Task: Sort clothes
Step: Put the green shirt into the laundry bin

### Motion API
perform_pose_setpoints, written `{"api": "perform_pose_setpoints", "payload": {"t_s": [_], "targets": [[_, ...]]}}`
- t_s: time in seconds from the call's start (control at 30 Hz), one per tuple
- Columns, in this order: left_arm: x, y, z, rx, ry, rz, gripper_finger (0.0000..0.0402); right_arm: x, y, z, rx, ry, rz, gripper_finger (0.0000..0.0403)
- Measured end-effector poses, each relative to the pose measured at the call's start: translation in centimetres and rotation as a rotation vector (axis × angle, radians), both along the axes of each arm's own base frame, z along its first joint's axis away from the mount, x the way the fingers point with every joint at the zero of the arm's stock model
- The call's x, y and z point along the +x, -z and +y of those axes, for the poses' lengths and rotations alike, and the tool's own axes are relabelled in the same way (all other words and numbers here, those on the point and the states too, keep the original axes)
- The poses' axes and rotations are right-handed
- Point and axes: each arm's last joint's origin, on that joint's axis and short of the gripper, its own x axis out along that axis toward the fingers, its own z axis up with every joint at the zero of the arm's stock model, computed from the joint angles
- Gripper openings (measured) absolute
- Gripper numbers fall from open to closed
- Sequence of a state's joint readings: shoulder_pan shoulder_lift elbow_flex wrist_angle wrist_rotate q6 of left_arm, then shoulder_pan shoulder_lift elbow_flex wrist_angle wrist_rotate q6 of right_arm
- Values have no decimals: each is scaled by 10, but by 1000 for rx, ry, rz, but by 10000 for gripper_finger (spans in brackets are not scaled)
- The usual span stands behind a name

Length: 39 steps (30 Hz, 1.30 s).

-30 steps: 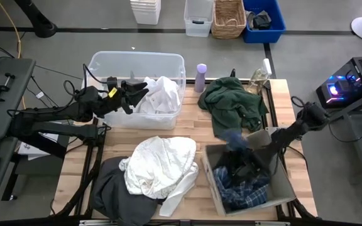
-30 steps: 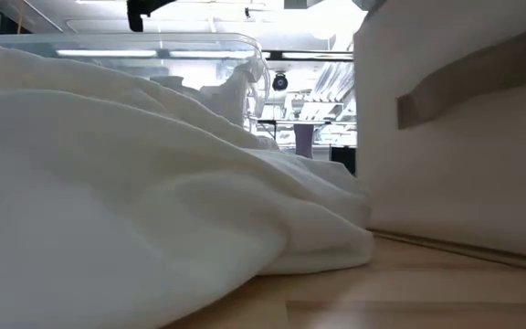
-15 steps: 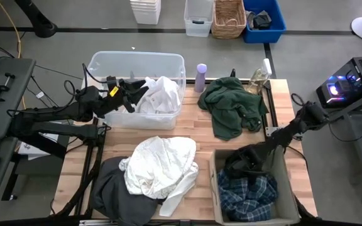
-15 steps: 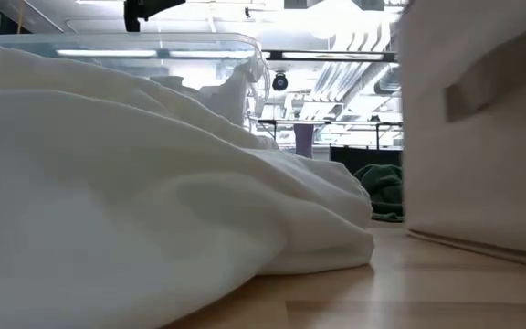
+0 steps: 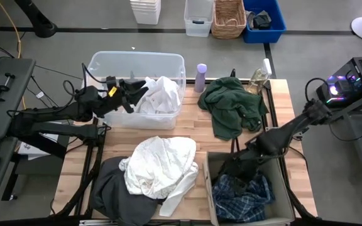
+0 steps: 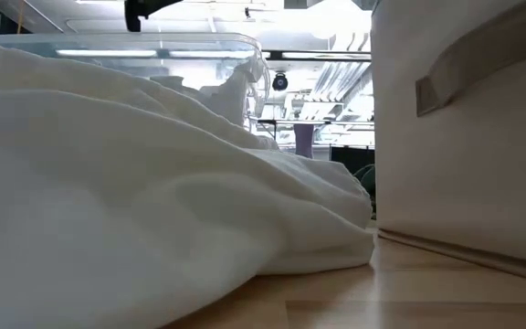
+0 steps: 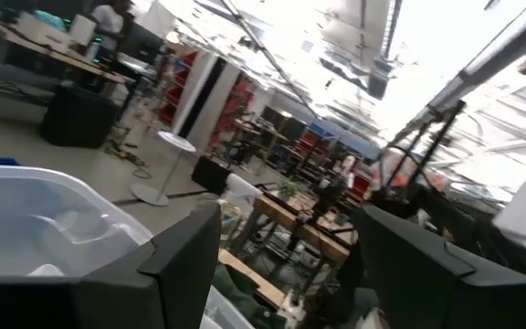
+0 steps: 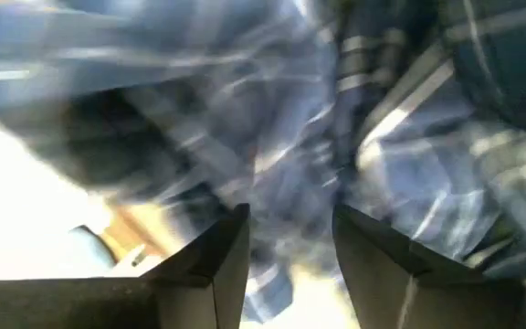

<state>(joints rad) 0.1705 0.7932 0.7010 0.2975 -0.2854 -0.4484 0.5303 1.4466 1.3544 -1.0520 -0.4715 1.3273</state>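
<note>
My right gripper (image 5: pixel 228 168) is down inside the grey fabric bin (image 5: pixel 210 188) at the table's near right. It is open over the blue-and-white plaid shirt (image 5: pixel 247 198), which fills the right wrist view (image 8: pixel 409 137). My left gripper (image 5: pixel 137 93) is open and empty over the clear plastic bin (image 5: pixel 105 63), beside the white clothes (image 5: pixel 161 94) lying in it. A white garment (image 5: pixel 162 164) lies on the table, partly over a dark grey one (image 5: pixel 113 188). A dark green garment (image 5: pixel 231 103) lies at the far right. My right gripper reaches slanting down from the table's right side into the bin, its fingers (image 8: pixel 217 265) apart just over the plaid shirt. The view is blurred, and I cannot tell whether the fingers touch the shirt or the bin's wall.
A lilac bottle (image 5: pixel 201 76) stands between the clear bin and the green garment. The fabric bin's wall (image 6: pixel 464 137) and the white garment (image 6: pixel 108 183) fill the low view. Baskets and boxes stand on the floor beyond the far edge.
The fabric bin, skewed a second ago, has turned square, slid toward the table's right edge, then back left. My right gripper has gone with it, ending higher and more to the near side inside the bin. The plaid shirt has settled into the bin.
</note>
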Motion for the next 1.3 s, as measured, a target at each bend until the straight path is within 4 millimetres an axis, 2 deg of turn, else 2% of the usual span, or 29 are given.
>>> {"api": "perform_pose_setpoints", "payload": {"t_s": [0.1, 0.23, 0.37, 0.43, 0.53, 0.67, 0.8, 0.9, 1.03, 1.1, 1.2, 1.3], "targets": [[-3, -1, -1, 12, 45, -5, 246, 4, -22, -6, 20, 16, -54, 151], [-11, -4, 0, 39, 92, 0, 246, 15, -56, -23, -10, 74, -231, 151], [-24, -6, 0, 37, 124, 39, 246, 24, -76, -61, -260, 299, -350, 151], [-29, -5, 0, 31, 135, 66, 246, 26, -75, -87, -415, 426, -322, 151], [-32, -3, -1, 30, 175, 92, 246, 23, -60, -131, -611, 539, -186, 151], [-30, -3, -3, 23, 241, 91, 246, 18, -21, -195, -804, 702, 14, 151], [-26, 0, -3, -15, 266, 98, 246, 10, 29, -256, -863, 915, 109, 151], [-26, 0, -2, -40, 269, 90, 246, 0, 62, -294, -833, 1163, 89, 151], [-26, -1, -2, -68, 254, 77, 246, -10, 89, -319, -773, 1461, 20, 149], [-26, -1, -2, -77, 245, 73, 246, -9, 91, -325, -753, 1551, -36, 143], [-26, -1, -1, -89, 240, 69, 246, -10, 96, -327, -709, 1613, -13, 124], [-26, -1, -1, -92, 238, 67, 246, -5, 82, -330, -701, 1587, -71, 104]]}}
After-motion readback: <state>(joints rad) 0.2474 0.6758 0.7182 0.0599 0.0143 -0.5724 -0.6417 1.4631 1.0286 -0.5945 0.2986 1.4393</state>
